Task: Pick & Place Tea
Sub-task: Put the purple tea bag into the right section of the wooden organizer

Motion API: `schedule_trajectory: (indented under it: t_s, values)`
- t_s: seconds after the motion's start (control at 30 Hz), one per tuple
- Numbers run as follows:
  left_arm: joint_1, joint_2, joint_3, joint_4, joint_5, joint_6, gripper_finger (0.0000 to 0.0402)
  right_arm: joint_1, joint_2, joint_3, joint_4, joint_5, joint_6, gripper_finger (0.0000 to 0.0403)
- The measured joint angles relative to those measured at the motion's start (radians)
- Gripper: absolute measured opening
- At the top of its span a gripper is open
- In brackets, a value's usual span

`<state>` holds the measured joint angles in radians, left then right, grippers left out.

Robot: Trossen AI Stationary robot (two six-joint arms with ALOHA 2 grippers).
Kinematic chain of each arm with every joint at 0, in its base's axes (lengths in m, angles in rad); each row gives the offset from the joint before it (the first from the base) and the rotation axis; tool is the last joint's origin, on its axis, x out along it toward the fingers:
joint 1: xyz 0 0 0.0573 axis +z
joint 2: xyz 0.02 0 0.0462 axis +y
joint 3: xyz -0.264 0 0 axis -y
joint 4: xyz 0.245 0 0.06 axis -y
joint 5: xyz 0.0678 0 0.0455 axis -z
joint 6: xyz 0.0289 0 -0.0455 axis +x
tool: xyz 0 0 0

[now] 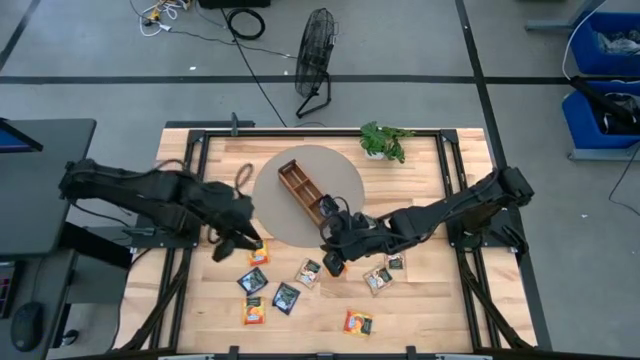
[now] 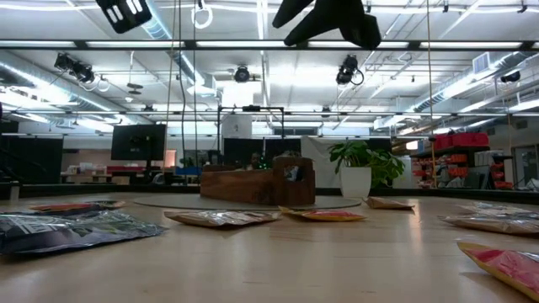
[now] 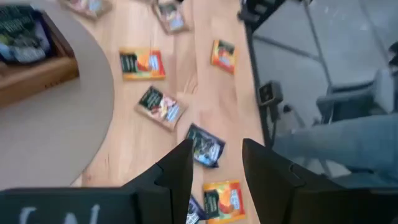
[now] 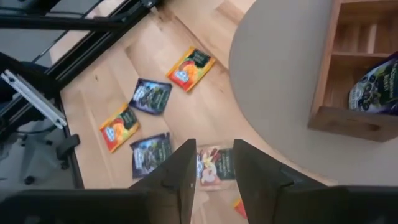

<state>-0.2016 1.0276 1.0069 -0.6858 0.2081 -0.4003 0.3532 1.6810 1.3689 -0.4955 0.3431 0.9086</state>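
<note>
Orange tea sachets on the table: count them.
4 orange sachets: one beside the left gripper, one front left, one front right. Another is partly hidden under the right gripper.

scattered tea sachets [image 1: 287, 297] crowd the near half of the wooden table [image 1: 420, 310], with bare gaps between them. the wooden tray [image 1: 305, 191] lies diagonally on the round grey mat [image 1: 330, 165], the plant [image 1: 383, 141] at the far edge. left gripper [image 1: 243, 240] hangs to the front left of the mat, right gripper [image 1: 331, 253] over the mat's near rim.
</note>
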Motion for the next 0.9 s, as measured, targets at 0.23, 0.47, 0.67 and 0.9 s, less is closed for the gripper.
schedule_trajectory:
  t_s: [0.23,0.47,0.67,0.9]
  values:
    - [-0.017,0.198,0.0,0.053,0.001,0.009,0.0142,0.07,-0.001,0.0,-0.032,0.094,-0.001,0.0114]
    - [-0.032,0.39,0.0,0.229,0.114,0.044,0.0142,0.147,-0.01,0.0,-0.055,0.139,-0.008,0.0114]
    - [-0.032,0.507,0.0,0.358,0.224,0.008,0.0142,0.207,-0.01,0.0,-0.068,0.196,0.023,0.0114]
    - [-0.024,0.555,-0.157,0.403,0.242,-0.051,0.0142,0.225,-0.01,0.0,-0.072,0.218,0.039,0.0114]
